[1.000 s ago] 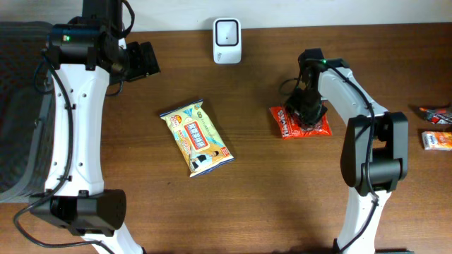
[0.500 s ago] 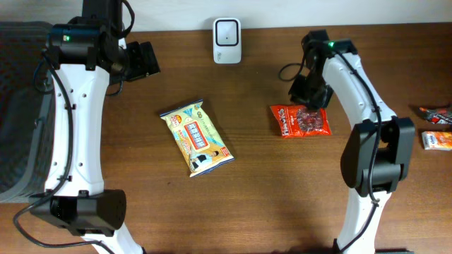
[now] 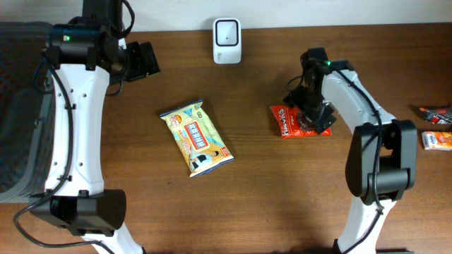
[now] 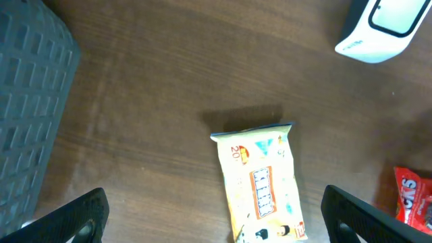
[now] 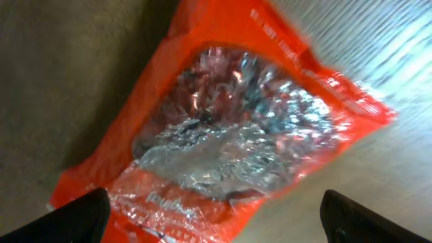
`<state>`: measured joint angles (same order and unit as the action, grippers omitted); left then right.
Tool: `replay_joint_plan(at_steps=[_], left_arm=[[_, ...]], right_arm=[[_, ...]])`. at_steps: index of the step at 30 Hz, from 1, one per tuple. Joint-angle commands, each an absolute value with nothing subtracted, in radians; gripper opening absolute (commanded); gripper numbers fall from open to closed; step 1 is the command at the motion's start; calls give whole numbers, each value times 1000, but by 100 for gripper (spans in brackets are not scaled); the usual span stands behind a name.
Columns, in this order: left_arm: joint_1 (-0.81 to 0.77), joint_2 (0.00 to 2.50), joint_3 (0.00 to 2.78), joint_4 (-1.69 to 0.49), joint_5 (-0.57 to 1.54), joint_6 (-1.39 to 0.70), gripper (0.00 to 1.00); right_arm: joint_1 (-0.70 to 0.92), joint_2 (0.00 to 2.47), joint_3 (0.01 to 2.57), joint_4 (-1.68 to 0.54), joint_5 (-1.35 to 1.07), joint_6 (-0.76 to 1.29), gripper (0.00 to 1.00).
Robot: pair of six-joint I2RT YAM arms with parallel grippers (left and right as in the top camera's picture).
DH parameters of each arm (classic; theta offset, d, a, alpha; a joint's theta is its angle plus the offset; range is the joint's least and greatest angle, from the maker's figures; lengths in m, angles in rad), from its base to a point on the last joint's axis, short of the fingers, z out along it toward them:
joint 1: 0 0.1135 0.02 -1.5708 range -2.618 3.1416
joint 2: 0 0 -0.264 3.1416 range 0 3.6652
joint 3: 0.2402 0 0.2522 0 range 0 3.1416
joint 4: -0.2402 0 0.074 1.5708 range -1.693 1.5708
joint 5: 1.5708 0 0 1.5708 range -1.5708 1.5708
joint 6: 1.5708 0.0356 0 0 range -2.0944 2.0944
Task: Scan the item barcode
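Your right end effector (image 3: 311, 115) hangs directly over the red packet (image 3: 285, 123) with its jaws spread wide, so the packet fills the room beneath them. On its inner side a strip of bare bench (image 3: 251, 134) lies open as far as the yellow packet (image 3: 196, 137). On its outer side the bench is free up to a red wrapper (image 3: 436, 113) and a small orange pack (image 3: 438, 140) at the edge. The white scanner (image 3: 227, 41) stands well apart, behind and inward of it. Your left end effector (image 3: 145, 60), jaws wide, has bare wood below it. The yellow packet lies ahead of it, and the dark grid-walled bin (image 4: 27, 101) closes off its outer side.
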<state>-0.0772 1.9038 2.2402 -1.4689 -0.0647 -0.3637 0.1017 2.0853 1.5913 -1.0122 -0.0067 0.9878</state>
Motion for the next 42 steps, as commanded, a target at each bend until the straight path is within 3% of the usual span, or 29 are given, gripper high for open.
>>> replay_joint_plan(at_steps=[1,2,7,9,11,14,16,18,19,25,29,30,31,32,36,42], left_arm=[[-75,1905,2238,-1468,-75,-374,99],[-75,1905,2238,-1468,-75,-374,99],[-75,1905,2238,-1468,-75,-374,99],[-75,1905,2238,-1468,-75,-374,99],[-76,1905,2238,-1468,-75,-374,99],[-75,1905,2238,-1468,-75,-374,99],[-75,1905,2238,-1468,-75,-374,99],[-75,1905,2238,-1468,-75,-374,99],[-75,1905,2238,-1468,-75,-374,99],[-75,1905,2238,-1468,-75,-374,99],[-76,1905,2238,-1468,-75,-374,99],[-78,1905,2238,-1468,-75,-374,99],[-78,1905,2238,-1468,-75,-374,99],[-77,1905,2238,-1468,-75,-374,99],[-78,1905,2238,-1468,-75,-374,99],[-77,1905,2238,-1468,-75,-374,99]], right_arm=[[101,2074,1532,-947,-23,1008,91],[102,2077,1518,-931,-7,1008,81],[104,2088,1475,-873,0,1008,73],[104,2088,1475,-873,0,1008,59],[105,2088,1474,-874,0,1007,54],[105,2088,1474,-876,-1,1007,31],[105,2088,1474,-878,0,1001,25],[105,2088,1475,-871,0,976,8],[105,2088,1475,-846,0,918,4],[103,2088,1527,-750,5,633,4],[79,2088,1595,-803,-21,610,4],[74,2088,1609,-819,-93,618,38],[72,2088,1609,-826,-145,653,79],[72,2088,1608,-845,-159,712,99],[112,2093,1565,-851,-37,1022,99],[118,2156,1562,-746,-70,1143,99]])
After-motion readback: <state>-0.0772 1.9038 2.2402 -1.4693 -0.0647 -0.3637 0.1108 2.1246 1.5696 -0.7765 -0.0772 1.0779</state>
